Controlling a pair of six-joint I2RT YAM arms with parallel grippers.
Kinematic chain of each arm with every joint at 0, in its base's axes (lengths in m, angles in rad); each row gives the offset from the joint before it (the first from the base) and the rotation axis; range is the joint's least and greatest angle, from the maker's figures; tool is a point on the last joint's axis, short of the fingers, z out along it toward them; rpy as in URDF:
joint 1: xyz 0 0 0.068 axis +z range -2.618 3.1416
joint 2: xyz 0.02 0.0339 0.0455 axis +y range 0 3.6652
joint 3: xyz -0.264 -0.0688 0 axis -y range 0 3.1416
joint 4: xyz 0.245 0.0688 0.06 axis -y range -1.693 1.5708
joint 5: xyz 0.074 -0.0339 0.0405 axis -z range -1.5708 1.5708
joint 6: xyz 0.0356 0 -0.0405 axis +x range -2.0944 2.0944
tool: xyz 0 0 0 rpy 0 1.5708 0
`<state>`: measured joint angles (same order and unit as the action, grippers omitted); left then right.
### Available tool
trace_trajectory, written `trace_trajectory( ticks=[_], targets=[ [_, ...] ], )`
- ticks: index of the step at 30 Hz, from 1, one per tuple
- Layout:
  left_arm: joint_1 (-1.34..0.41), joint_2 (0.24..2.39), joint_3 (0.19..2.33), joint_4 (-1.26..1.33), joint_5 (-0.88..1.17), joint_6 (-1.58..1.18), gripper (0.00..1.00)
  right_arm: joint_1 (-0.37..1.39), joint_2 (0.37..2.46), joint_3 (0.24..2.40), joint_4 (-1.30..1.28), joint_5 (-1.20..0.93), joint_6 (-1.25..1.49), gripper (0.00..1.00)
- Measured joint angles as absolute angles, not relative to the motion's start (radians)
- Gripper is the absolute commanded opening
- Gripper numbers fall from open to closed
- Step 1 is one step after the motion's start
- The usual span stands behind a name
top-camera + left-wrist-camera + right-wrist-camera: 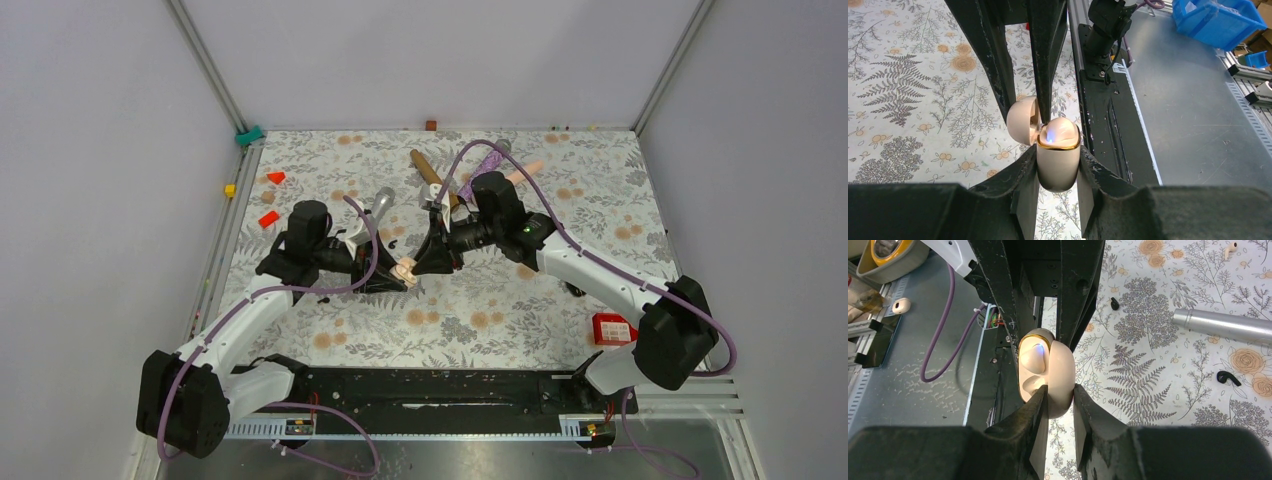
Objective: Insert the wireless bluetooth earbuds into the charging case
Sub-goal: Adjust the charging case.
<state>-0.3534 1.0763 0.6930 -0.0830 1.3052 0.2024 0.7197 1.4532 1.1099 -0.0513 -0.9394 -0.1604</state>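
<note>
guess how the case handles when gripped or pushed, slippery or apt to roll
Likely slippery: the case is smooth, glossy and rounded, so it may squirm in the left gripper. Pushed, its egg shape would probably roll. Its open lid looks easy to strain.

Top external: high, behind near edge of table (480, 300), facing down and forward, wide, distant; left wrist: very close, low, looking toward table's near right corner; right wrist: very close, looking toward near left corner; all three share charging case (404, 269) mid-table.
</note>
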Motion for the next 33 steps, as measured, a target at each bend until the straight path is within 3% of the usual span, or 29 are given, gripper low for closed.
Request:
trace_trajectory(
  ticks=[9,10,12,14,22,33],
  targets=[
    [-0.353,1.076,0.693,-0.087,1.293,0.215,0.51,0.723,1.453,1.115,-0.054,-0.937,-0.162,0.15],
    [-0.353,1.076,0.693,-0.089,1.290,0.217,0.60,0.727,1.453,1.116,-0.054,-0.940,-0.162,0.15],
    [-0.353,1.076,0.693,-0.090,1.283,0.220,0.69,0.731,1.452,1.119,-0.056,-0.945,-0.162,0.14],
    [-0.353,1.076,0.693,-0.095,1.278,0.223,0.96,0.733,1.452,1.125,-0.060,-0.947,-0.165,0.14],
    [-0.327,1.054,0.693,-0.137,1.248,0.241,0.99,0.733,1.420,1.141,-0.116,-0.934,-0.226,0.15],
    [-0.046,0.960,0.746,-0.247,1.090,0.368,0.99,0.690,1.372,1.143,-0.238,-0.850,-0.355,0.14]
  ],
)
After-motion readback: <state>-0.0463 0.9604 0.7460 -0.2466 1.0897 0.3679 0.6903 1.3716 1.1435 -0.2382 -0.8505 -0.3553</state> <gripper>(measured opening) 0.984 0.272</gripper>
